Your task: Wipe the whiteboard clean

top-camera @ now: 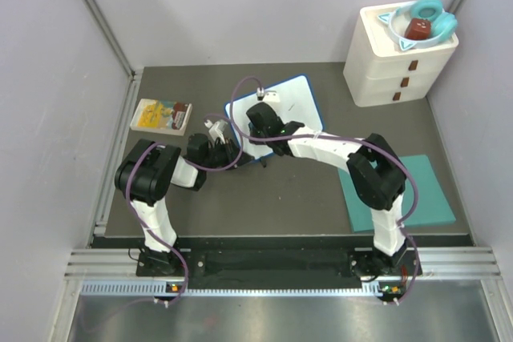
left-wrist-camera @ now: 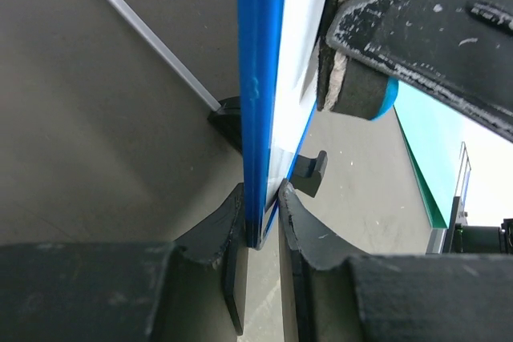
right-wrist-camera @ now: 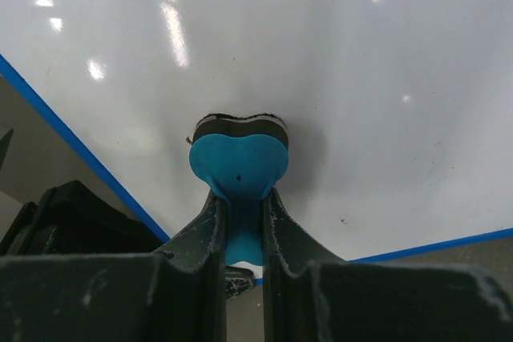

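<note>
Top external view: the whiteboard (top-camera: 290, 100) stands tilted on the dark table (top-camera: 304, 190), a little toward twelve o'clock from its centre, with both arms bent in over it. The left gripper (top-camera: 223, 140) meets the board near its eight o'clock corner. The left wrist view shows its fingers (left-wrist-camera: 309, 234) pressed together on the thin blue rim, pinching the board by its edge, most likely so the board cannot slide while it is rubbed.

The right gripper (top-camera: 260, 118) sits over the board's nine o'clock side. In the right wrist view it is clamped on the blue handle of an eraser (right-wrist-camera: 239, 162). The eraser's dark felt face is pressed against the white surface, which is the contact wiping needs.

The stretch of board seen there is glossy and bare, apart from a tiny speck at five o'clock from the eraser. The erasing therefore looks close to finished, though the arm hides part of the board from above. A teal mat (top-camera: 425, 190) lies at four o'clock, well apart.
</note>
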